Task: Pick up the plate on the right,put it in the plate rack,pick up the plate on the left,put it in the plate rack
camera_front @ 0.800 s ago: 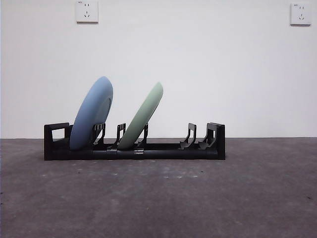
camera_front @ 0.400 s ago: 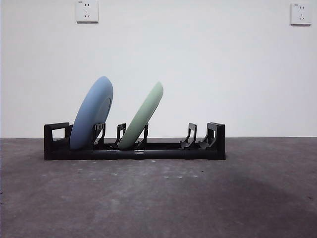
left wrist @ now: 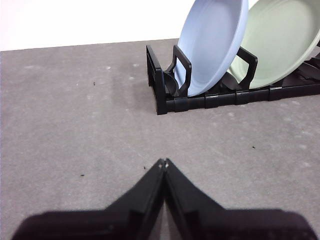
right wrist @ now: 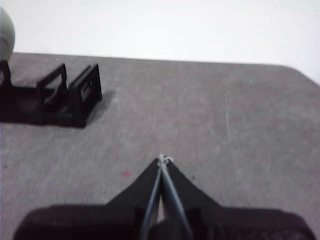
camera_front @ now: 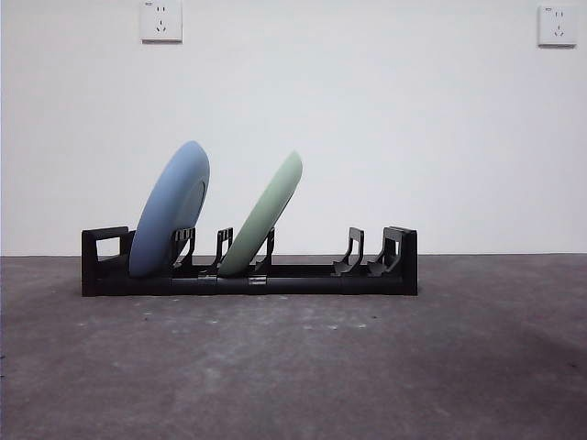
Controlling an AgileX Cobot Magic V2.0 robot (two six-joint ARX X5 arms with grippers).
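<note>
The black plate rack (camera_front: 248, 273) stands across the middle of the table. A blue plate (camera_front: 171, 220) leans in its left slots and a pale green plate (camera_front: 264, 215) leans in the slots beside it; both also show in the left wrist view, the blue plate (left wrist: 212, 45) in front of the green plate (left wrist: 280, 42). My left gripper (left wrist: 163, 162) is shut and empty, hanging over bare table short of the rack's left end (left wrist: 160, 82). My right gripper (right wrist: 164, 160) is shut and empty, away from the rack's right end (right wrist: 75, 95). Neither gripper shows in the front view.
The grey table top (camera_front: 367, 367) spreads in front of the rack. A white wall with two sockets (camera_front: 160, 20) (camera_front: 557, 25) rises behind it. The table's rounded far corner (right wrist: 300, 75) lies beyond my right gripper.
A faint shadow on the table at the right has appeared. The plates and the rack have not moved.
</note>
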